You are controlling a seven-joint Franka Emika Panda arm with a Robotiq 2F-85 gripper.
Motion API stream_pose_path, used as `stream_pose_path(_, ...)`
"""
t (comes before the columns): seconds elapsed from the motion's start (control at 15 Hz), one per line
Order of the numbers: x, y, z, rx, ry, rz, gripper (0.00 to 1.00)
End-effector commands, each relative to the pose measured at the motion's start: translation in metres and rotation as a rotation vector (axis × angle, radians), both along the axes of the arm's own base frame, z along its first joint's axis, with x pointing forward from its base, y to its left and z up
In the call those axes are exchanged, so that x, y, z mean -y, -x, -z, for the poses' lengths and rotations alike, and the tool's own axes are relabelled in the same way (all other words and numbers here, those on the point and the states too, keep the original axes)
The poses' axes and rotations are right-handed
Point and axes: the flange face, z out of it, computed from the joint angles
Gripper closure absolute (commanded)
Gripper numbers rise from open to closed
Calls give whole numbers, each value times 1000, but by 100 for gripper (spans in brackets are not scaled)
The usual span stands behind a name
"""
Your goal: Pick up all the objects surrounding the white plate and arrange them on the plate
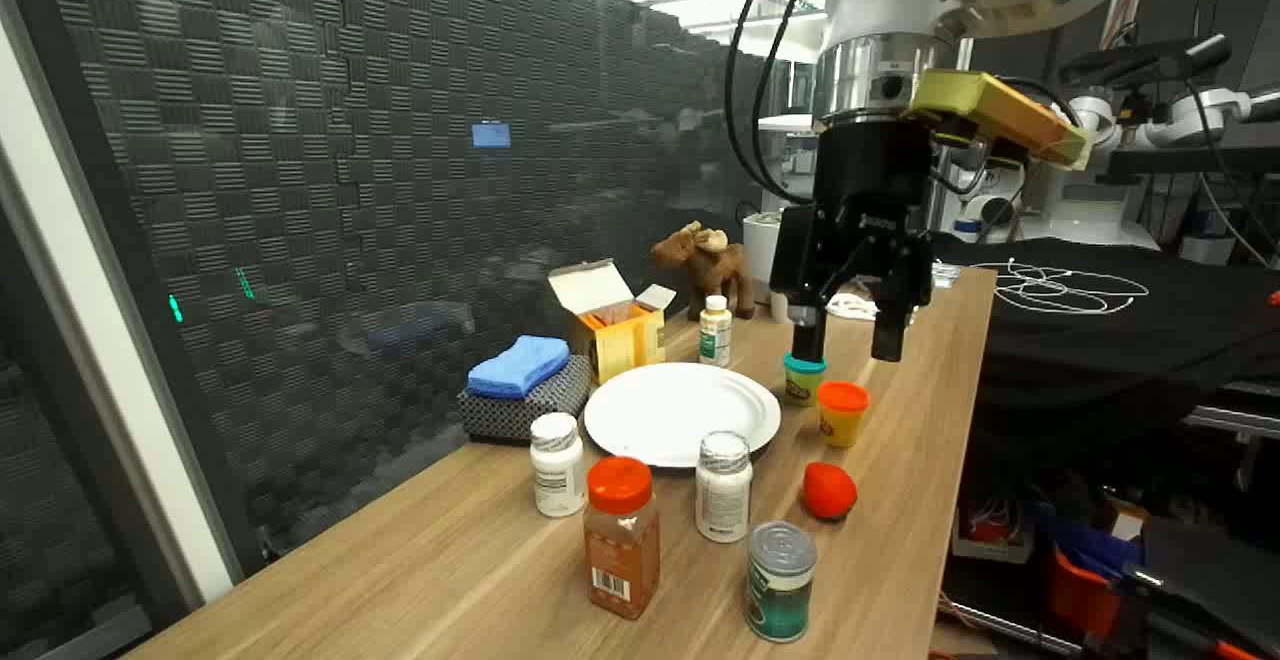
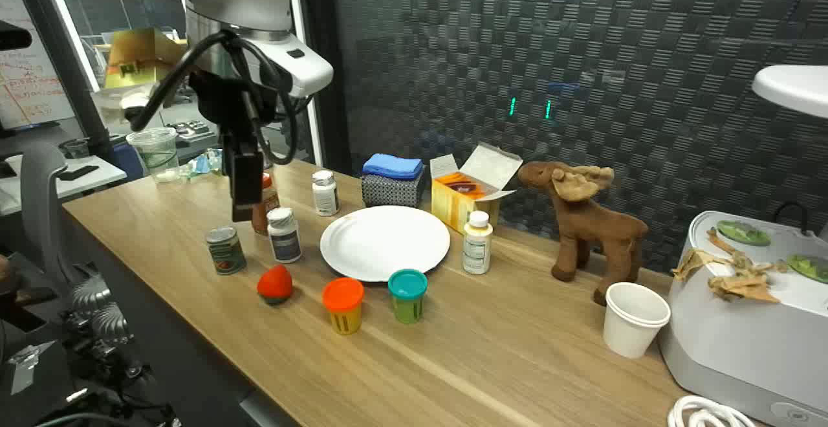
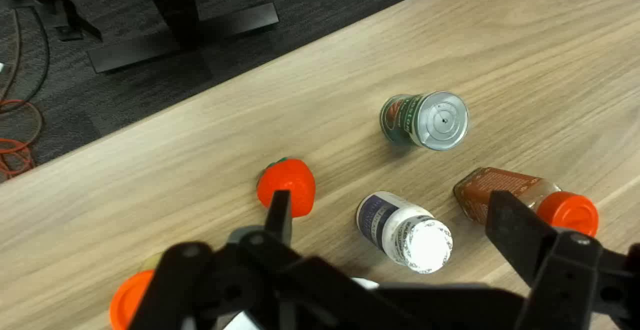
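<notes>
Gripper (image 1: 848,340): one, fingers spread, holding nothing, hung above the wooden table (image 2: 537,362). White plate (image 1: 683,410): laid flat on the table, goods standing round it, none yet on it. Dark-labelled bottle (image 3: 400,232): white, upright, near the plate's edge; in the wrist view it shows between the fingers, with the red strawberry (image 3: 290,182) to one side and the orange-capped spice jar (image 1: 622,545) to the other, each finger partly covering one of them. Green can (image 3: 400,120): upright, near these. Orange-lidded tub (image 2: 345,310) and teal-lidded tub (image 2: 407,301): upright, side by side near the plate. Step in hand, by judgement: lining up a first pick, probably the dark-labelled bottle; target not certain. Handling advised: centre the spread over the bottle before descending; come straight down, so that neither finger clips the jar or strawberry; close on the smooth body below the cap, firmly enough against turning; lift well clear of the rim; set down upright and gently, well in from the edge, since the plate looks light and apt to tip; leave room for the rest.
</notes>
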Motion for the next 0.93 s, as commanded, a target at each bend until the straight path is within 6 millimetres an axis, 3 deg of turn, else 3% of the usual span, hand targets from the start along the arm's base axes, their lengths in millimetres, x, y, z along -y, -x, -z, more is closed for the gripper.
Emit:
stream_pose_path(0.0,0,-1,-2,3,0,0,0)
stream_pose_path(0.47,3,-8,-7,20,11,15,0)
stream_pose_path(0.87,46,-43,-24,31,239,93,0)
